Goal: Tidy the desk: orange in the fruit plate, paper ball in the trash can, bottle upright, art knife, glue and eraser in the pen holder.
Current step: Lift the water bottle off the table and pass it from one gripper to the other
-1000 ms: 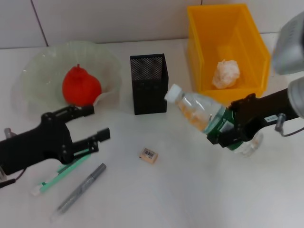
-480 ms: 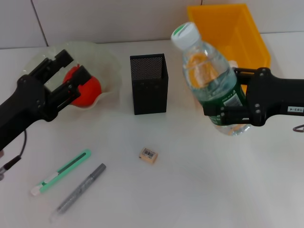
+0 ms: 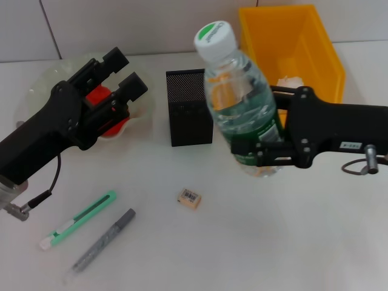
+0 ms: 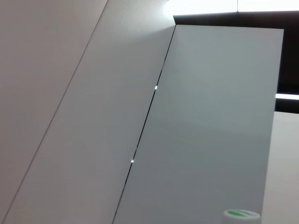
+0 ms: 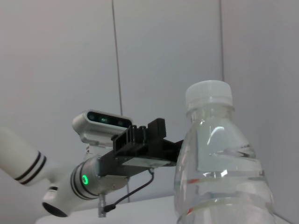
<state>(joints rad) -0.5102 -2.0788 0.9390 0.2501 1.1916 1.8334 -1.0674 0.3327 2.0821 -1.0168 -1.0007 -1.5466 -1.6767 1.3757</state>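
My right gripper (image 3: 259, 149) is shut on the green-labelled lower part of the clear bottle (image 3: 237, 97), which it holds upright in the air between the pen holder (image 3: 189, 108) and the yellow trash can (image 3: 291, 36). The right wrist view shows the bottle (image 5: 219, 177) close up. The paper ball (image 3: 292, 80) lies in the can. Open and empty, my left gripper (image 3: 127, 70) hangs over the fruit plate (image 3: 35, 91), hiding most of the orange (image 3: 97, 96). On the table lie the eraser (image 3: 189, 198), the green art knife (image 3: 79, 220) and the grey pen-shaped glue (image 3: 100, 245).
A tiled wall runs behind the table. The left wrist view shows mostly wall, with the bottle's cap (image 4: 240, 214) at its edge. In the right wrist view the left gripper (image 5: 145, 135) shows farther off.
The right gripper has swung the bottle from tilted to upright and carried it left. The left gripper has risen from near the art knife to above the fruit plate.
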